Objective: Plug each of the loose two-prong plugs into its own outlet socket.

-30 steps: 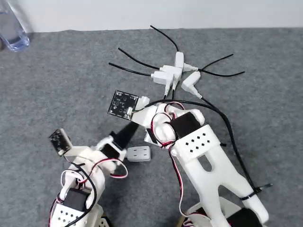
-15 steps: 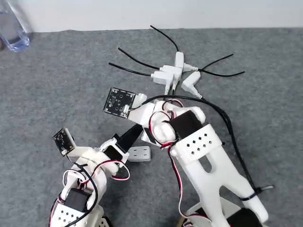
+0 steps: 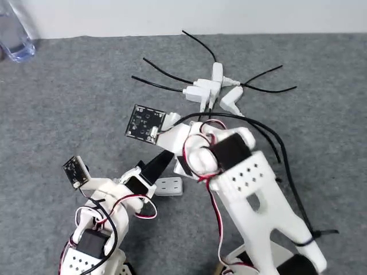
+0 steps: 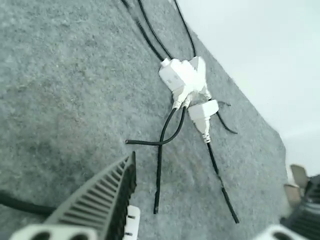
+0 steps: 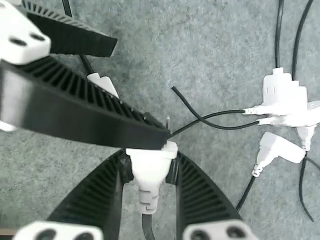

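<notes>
The table is covered by a grey felt mat, fuzzy and slightly mottled up close, that runs back to a plain white wall. A clear bottle sits at the mat's far corner, well apart from both arms.

The right gripper has its fingers closed snugly on a white two-prong plug. One ribbed black finger presses each side of the plug's body. The prongs point out past the fingertips, and the plug's dark cord trails back between the fingers toward the wrist.

The left gripper sits right in front of those fingertips, its fingers spread in a wide V and not clamped on anything. The tip of its longer finger crosses just over the held plug's prong end. A small white outlet block lies flat on the mat just beside the left fingers, on the side toward the arms' bases.

Well beyond both sets of fingertips, a cluster of white plugs lies bunched together, with thin black cords fanning out from it across the grey felt. An angled plug lies just beside that cluster, apart from either gripper's fingers.
</notes>
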Tool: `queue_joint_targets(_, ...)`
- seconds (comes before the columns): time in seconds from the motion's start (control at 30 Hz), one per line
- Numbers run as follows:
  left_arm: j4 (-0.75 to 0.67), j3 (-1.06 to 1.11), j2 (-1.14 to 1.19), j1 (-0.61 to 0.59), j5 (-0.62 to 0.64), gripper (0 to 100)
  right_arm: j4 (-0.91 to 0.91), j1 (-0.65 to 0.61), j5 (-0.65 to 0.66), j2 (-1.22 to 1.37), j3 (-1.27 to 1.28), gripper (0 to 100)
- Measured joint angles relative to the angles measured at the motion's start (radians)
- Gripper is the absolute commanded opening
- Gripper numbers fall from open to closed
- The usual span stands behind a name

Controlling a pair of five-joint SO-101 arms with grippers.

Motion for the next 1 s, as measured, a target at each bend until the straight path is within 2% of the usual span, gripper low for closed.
queue_joint_targets(1.0, -0.008, -0.005, -0.003, -0.006, 0.005, 47, 0.025, -0.02, -0.025, -0.054, -0.031, 0.8)
